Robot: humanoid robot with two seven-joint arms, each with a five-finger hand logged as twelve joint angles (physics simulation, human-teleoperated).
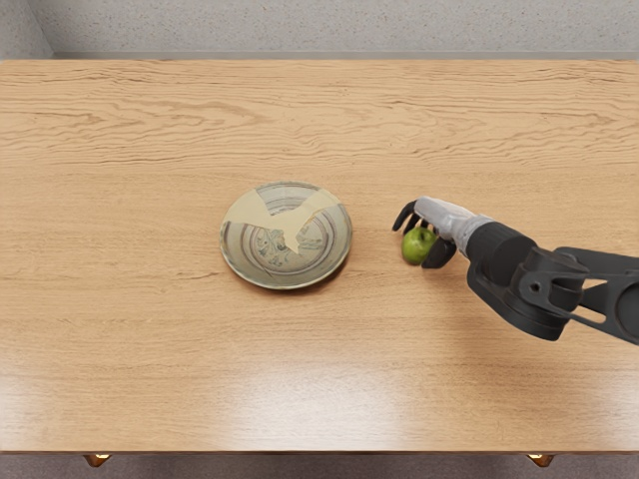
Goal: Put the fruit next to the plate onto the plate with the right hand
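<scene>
now the right hand (427, 233) is curled around the green apple (416, 245), with the plate (232, 261) close on its left.

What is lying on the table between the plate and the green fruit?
Nothing. In the head view, only bare table lies between the plate and the green fruit, which the right hand grips from the right.

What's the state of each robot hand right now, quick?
The right robot hand: closed around the small round green fruit, which sits on the table.
The left robot hand: not in view.
</scene>
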